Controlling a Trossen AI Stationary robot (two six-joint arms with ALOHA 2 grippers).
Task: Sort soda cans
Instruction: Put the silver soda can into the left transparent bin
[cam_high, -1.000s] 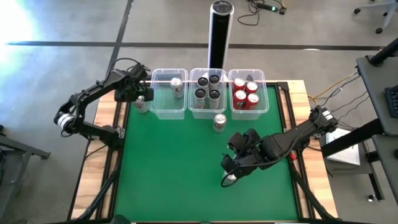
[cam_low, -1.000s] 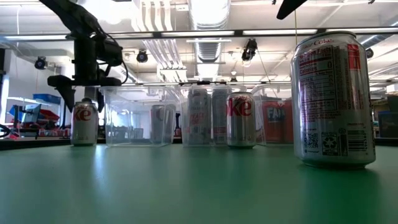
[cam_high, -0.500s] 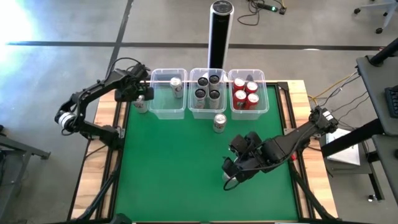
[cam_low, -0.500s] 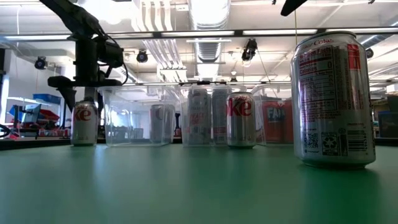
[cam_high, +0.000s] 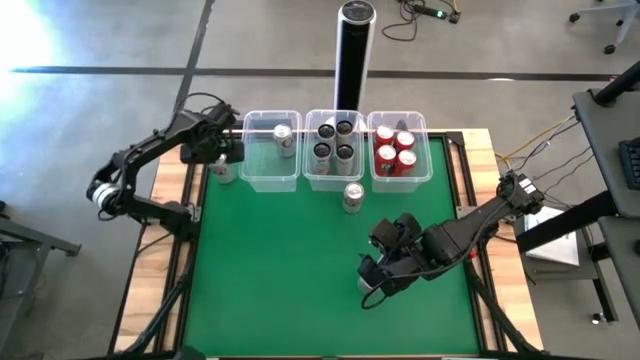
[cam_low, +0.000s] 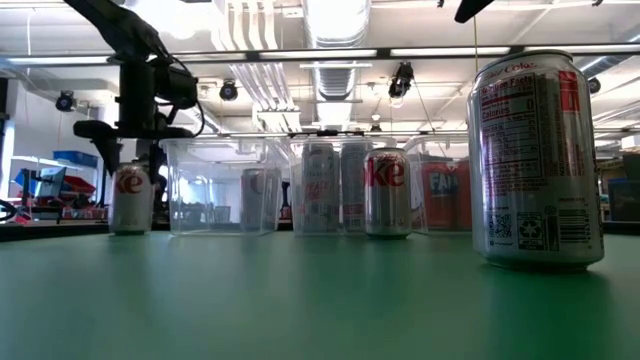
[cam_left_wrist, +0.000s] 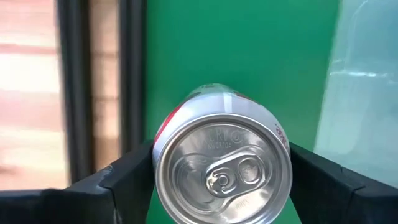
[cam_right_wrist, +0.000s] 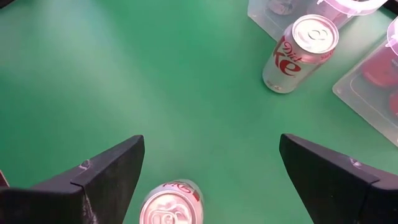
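The silver can (cam_left_wrist: 222, 158) stands upright between my left claw (cam_left_wrist: 217, 186) fingers, long axis vertical, tab end facing my wrist. The fingers flank it closely; I cannot tell whether they grip it yet. It stands on the table (cam_high: 280, 250) just outside the left bin (cam_high: 271, 150).

My right claw (cam_right_wrist: 211, 180) is spread wide above another silver can (cam_right_wrist: 170, 204), which stands upright below and between its fingers. A third can (cam_right_wrist: 300, 53) stands beyond it, by the bins.

Risk: an off-centre squeeze could tip the left can or knock it against the bin wall.
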